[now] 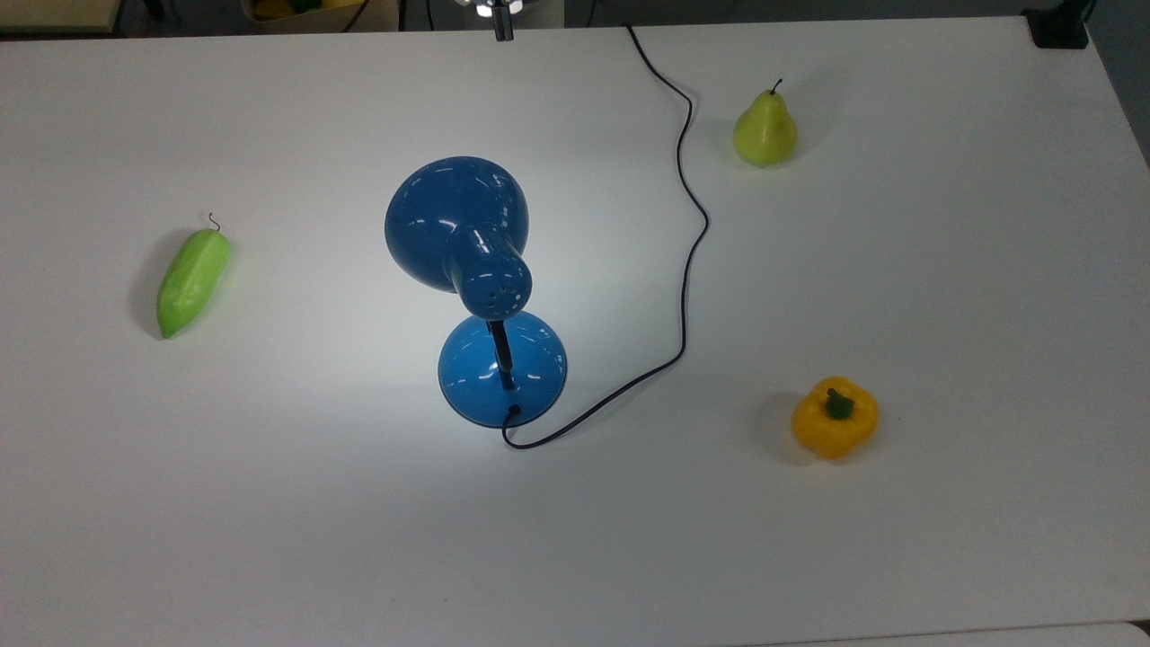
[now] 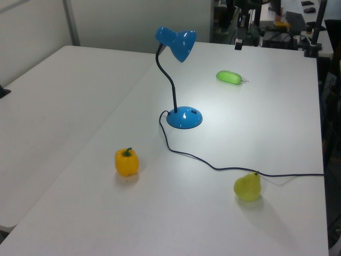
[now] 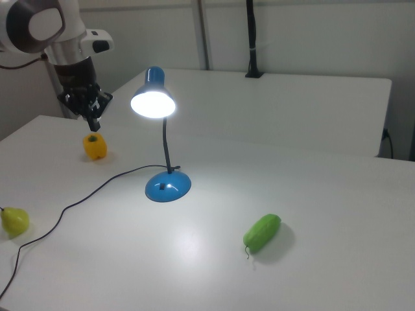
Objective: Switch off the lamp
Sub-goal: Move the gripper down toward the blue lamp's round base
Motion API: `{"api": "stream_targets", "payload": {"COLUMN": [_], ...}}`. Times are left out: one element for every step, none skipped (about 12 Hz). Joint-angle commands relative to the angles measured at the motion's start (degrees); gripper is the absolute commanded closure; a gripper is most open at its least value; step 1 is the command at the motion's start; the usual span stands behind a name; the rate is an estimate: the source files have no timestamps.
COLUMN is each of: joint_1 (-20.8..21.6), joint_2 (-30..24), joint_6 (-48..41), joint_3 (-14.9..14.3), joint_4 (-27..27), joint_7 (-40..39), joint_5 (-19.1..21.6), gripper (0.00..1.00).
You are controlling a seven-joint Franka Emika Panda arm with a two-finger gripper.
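The lamp (image 1: 458,229) stands mid-table, glossy blue, with a domed shade, a black neck and a round base (image 1: 501,368). It is lit: the shade (image 3: 154,100) glows white in the right view and a bright patch lies on the table around the base (image 3: 168,186). Its thin black cord (image 1: 687,261) snakes to the table's far edge in the top view. My gripper (image 1: 503,27) hangs at that far edge, well apart from the lamp, shut with nothing in it. In the right view the gripper (image 3: 94,123) is left of the shade; in the left view the gripper (image 2: 238,45) is to the right of the shade (image 2: 178,42).
A green pear (image 1: 765,130) stands beside the cord at the top view's upper right. A yellow bell pepper (image 1: 835,418) sits at the top view's lower right. A green pod-shaped toy vegetable (image 1: 192,280) lies at the top view's left. The white table (image 1: 269,539) is wide.
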Motion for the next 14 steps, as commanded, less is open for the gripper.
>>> {"api": "stream_targets", "payload": {"joint_1": [-0.5, -0.5, -0.5, -0.5, -0.5, -0.5, -0.6, -0.6, -0.6, -0.6, -0.9, -1.2, -1.3, -1.4], "joint_2": [-0.6, -0.6, -0.6, -0.6, -0.4, -0.1, 0.3, 0.4, 0.4, 0.5, 0.7, 0.8, 1.4, 2.6], "joint_6": [0.6, 0.5, 0.5, 0.5, 0.9, 1.3, 2.3, 3.2, 4.7, 6.3, 8.5, 10.2, 11.5, 13.5], "joint_3": [-0.2, -0.2, -0.2, -0.1, -0.1, -0.1, -0.1, -0.1, -0.1, -0.1, -0.1, -0.1, -0.2, -0.2], "joint_4": [-0.9, -1.2, -1.7, -1.7, -1.8, -1.9, -2.2, -2.7, -3.7, -4.5, -5.4, -5.8, -5.9, -5.9], "joint_7": [-7.6, -9.3, -11.0, -11.4, -11.4, -11.3, -11.2, -11.0, -10.9, -10.7, -10.7, -10.6, -10.6, -10.5], "joint_5": [0.6, 0.6, 0.6, 0.5, 0.6, 0.6, 0.6, 0.6, 0.6, 0.6, 0.6, 0.6, 0.6, 0.7], "gripper": [1.00, 1.00, 1.00, 1.00, 1.00, 1.00, 1.00, 1.00, 1.00, 1.00, 1.00, 1.00, 1.00, 1.00]}}
